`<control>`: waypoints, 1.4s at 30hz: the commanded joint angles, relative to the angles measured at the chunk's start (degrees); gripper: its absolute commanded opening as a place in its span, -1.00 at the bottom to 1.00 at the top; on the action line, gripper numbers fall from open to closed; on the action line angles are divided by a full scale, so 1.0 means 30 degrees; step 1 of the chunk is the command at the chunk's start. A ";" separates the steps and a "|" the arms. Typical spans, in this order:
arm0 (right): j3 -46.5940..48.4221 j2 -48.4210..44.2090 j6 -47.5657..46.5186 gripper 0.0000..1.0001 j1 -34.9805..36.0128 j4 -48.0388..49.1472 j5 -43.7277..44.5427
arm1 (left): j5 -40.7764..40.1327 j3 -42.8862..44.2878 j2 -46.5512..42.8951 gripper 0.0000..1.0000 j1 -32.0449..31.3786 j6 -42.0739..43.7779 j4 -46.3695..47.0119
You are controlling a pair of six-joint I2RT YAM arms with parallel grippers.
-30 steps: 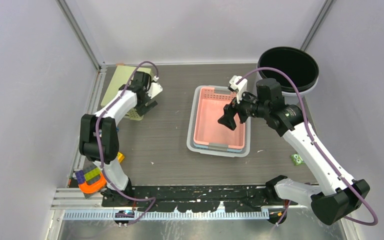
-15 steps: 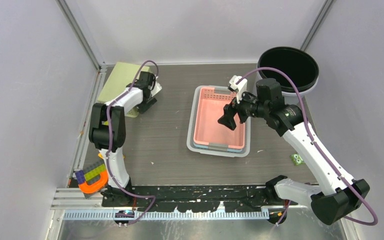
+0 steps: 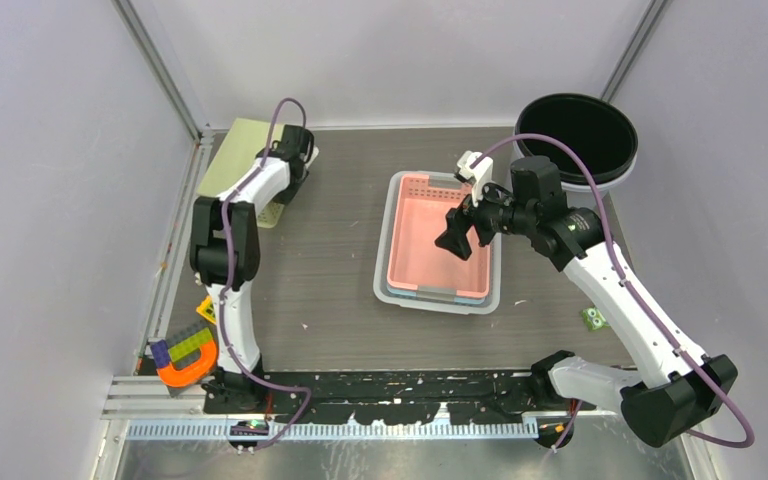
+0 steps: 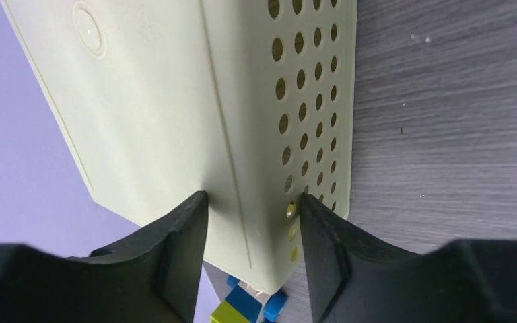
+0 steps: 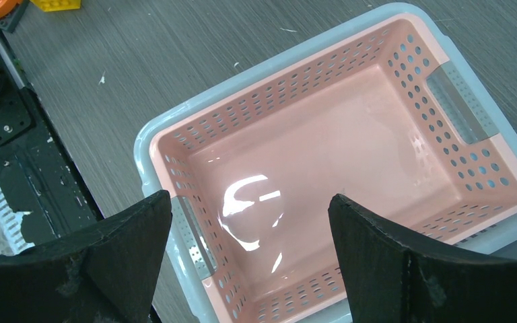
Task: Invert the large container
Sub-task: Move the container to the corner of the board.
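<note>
The large container is pale green with perforated sides and lies tipped at the back left by the wall, its flat bottom facing up and left. In the left wrist view its corner sits between my left gripper fingers. One pad presses the bottom face and the other presses the perforated side. From above, the left gripper is mostly hidden under its own arm. My right gripper hangs open over the pink basket, holding nothing.
The pink basket is nested in a grey-blue one at mid-table. A black round bin stands at the back right. Coloured blocks lie near the left base, and a small green item lies right. Blocks show under the container's corner.
My left arm has swung toward the back along the green container, and its jaws have closed from wide open onto the container's corner. The right arm has not moved.
</note>
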 commanded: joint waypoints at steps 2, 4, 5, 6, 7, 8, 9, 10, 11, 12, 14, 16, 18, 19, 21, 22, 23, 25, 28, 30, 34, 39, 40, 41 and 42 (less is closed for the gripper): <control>0.0218 -0.0138 -0.0038 0.80 -0.0085 0.0716 -0.0171 | 0.1711 0.0872 0.1274 -0.07 0.0050 -0.2973 -0.1952; 0.0219 -0.0132 -0.0057 0.80 -0.0079 0.0716 -0.0172 | 0.2192 0.0875 0.0880 0.00 0.0050 -0.3343 -0.2191; 0.0204 -0.0131 -0.0055 0.80 -0.0082 0.0716 -0.0171 | 0.2627 0.0777 0.0440 0.09 0.0050 -0.3459 -0.2248; 0.0191 -0.0150 -0.0044 0.80 -0.0079 0.0730 -0.0186 | 0.3334 0.0618 -0.0037 0.19 0.0035 -0.3532 -0.2251; 0.0189 -0.0134 -0.0068 0.80 -0.0078 0.0710 -0.0173 | 0.3964 0.0415 -0.0686 0.30 0.0048 -0.3559 -0.2101; 0.0189 -0.0146 -0.0075 0.80 -0.0078 0.0715 -0.0150 | 0.4420 0.0225 -0.1287 0.45 0.0028 -0.3548 -0.1863; 0.0189 -0.0119 -0.0098 0.80 -0.0093 0.0723 -0.0143 | 0.4847 0.0091 -0.1831 0.80 0.0007 -0.3481 -0.1577; 0.0167 -0.0112 -0.0130 0.80 -0.0065 0.0717 -0.0150 | 0.5120 0.0064 -0.2331 0.97 0.0004 -0.3362 -0.1219; 0.0168 -0.0103 -0.0185 0.81 -0.0092 0.0698 -0.0117 | 0.5106 0.0152 -0.2664 0.99 -0.0030 -0.3190 -0.0855; 0.0133 -0.0102 -0.0210 0.80 -0.0094 0.0722 -0.0077 | 0.4973 0.0509 -0.2864 0.99 -0.0085 -0.2986 -0.0587; 0.0102 -0.0131 -0.0269 0.81 -0.0078 0.0690 -0.0005 | 0.4876 0.1440 -0.2823 0.99 -0.0165 -0.2450 -0.0211; 0.0073 -0.0182 -0.0299 0.81 -0.0078 0.0715 0.0075 | 0.5183 0.2735 -0.2258 0.99 -0.0306 -0.2108 -0.0256; 0.0079 -0.0251 -0.0301 0.81 -0.0080 0.0694 0.0141 | 0.5784 0.4182 -0.1503 0.99 -0.0549 -0.1878 -0.0612; 0.0073 -0.0282 -0.0320 0.81 -0.0086 0.0687 0.0168 | 0.6295 0.4852 -0.1107 0.99 -0.0691 -0.1767 -0.0889; 0.0057 -0.0305 -0.0342 0.81 -0.0120 0.0688 0.0259 | 0.7207 0.6049 -0.0358 0.99 -0.1111 -0.1533 -0.1359; 0.0045 -0.0281 -0.0362 0.81 -0.0109 0.0690 0.0315 | 0.7385 0.6551 0.0061 0.99 -0.1333 -0.1420 -0.1499; 0.0036 -0.0271 -0.0375 0.81 -0.0108 0.0713 0.0347 | 0.7378 0.7119 0.0679 0.98 -0.1602 -0.1285 -0.1681; 0.0014 -0.0151 -0.0439 0.81 -0.0113 0.0716 0.0434 | 0.6649 0.8357 0.1849 0.77 -0.2105 -0.1008 -0.2107; -0.0041 -0.0002 -0.0557 0.80 -0.0122 0.0714 0.0502 | 0.4836 1.0628 0.3901 0.21 -0.2546 -0.1207 -0.2714; -0.0100 0.0050 -0.0662 0.81 -0.0136 0.0717 0.0571 | 0.4201 1.2880 0.5520 -0.13 -0.2557 -0.1690 -0.3506; -0.0191 0.0186 -0.0686 0.81 -0.0144 0.0745 0.0648 | 0.2950 1.5163 0.7907 -0.53 -0.2557 -0.1377 -0.3565; -0.0243 0.0403 -0.0722 0.81 -0.0188 0.0745 0.0690 | 0.0619 1.5148 0.9255 -0.75 -0.2557 0.0000 -0.0969; -0.0250 0.0501 -0.0755 0.81 -0.0217 0.0781 0.0733 | -0.0511 1.5149 0.9684 -0.76 -0.2514 0.0694 0.0166; -0.0276 0.0541 -0.0772 0.80 -0.0231 0.0775 0.0751 | -0.0995 1.5122 0.9860 -0.78 -0.2479 0.1063 0.0673; -0.0301 0.0590 -0.0786 0.81 -0.0225 0.0774 0.0764 | -0.1503 1.5091 1.0047 -0.80 -0.2449 0.1549 0.1150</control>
